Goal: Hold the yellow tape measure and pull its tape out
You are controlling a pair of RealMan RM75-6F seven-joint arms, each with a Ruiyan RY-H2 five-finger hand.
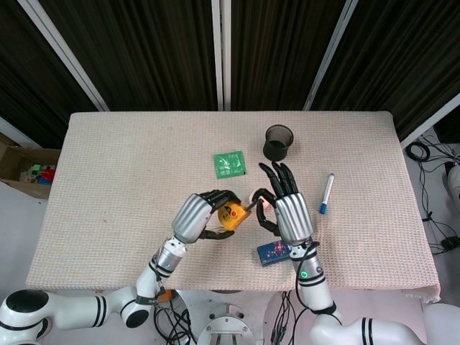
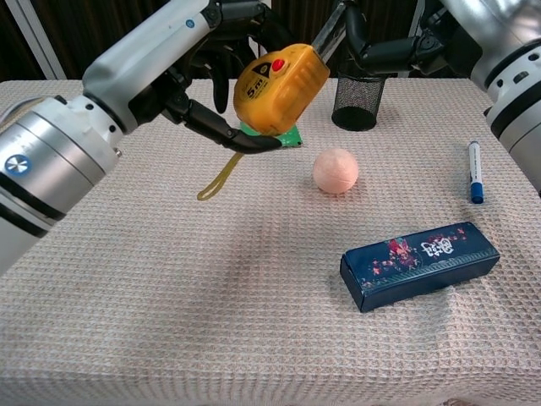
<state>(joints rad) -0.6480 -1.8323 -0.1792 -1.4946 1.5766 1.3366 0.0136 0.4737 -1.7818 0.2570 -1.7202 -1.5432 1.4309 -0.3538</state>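
Observation:
My left hand (image 1: pixel 195 217) (image 2: pixel 199 89) grips the yellow tape measure (image 2: pixel 270 88) (image 1: pixel 231 215) and holds it raised above the table. Its yellow wrist strap (image 2: pixel 218 179) hangs free in the air. A short silvery strip of tape (image 2: pixel 328 35) sticks out of the case's upper right corner. My right hand (image 1: pixel 289 210) (image 2: pixel 397 52) is close on the right and pinches the end of that strip between thumb and a finger, with the other fingers spread.
A pink ball (image 2: pixel 336 171) lies under the hands. A dark blue box (image 2: pixel 420 264) sits near the front right, a blue marker (image 2: pixel 476 172) at the right, a black mesh cup (image 2: pixel 355 100) behind, and a green packet (image 1: pixel 231 164) behind the tape measure.

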